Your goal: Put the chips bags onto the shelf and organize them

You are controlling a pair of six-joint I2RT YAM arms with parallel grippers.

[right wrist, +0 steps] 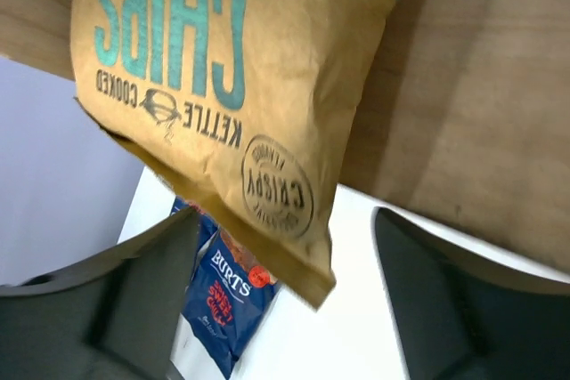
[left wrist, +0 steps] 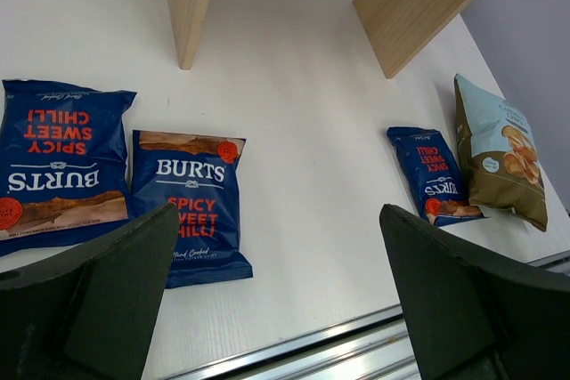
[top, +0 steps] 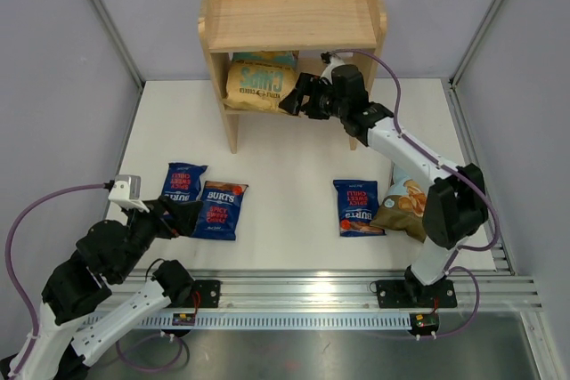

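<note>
The tan-and-teal bag lies on the shelf, one corner overhanging its edge between the gripper's spread fingers.

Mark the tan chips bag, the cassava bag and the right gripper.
tan chips bag [top: 258, 86], top view, printed front.
cassava bag [top: 401, 206], top view, middle of its face.
right gripper [top: 294, 95], top view, between its fingertips.

Pale grey walls stood behind and beside a white table. A ribbed aluminium rail ran along the table's near edge.
</note>
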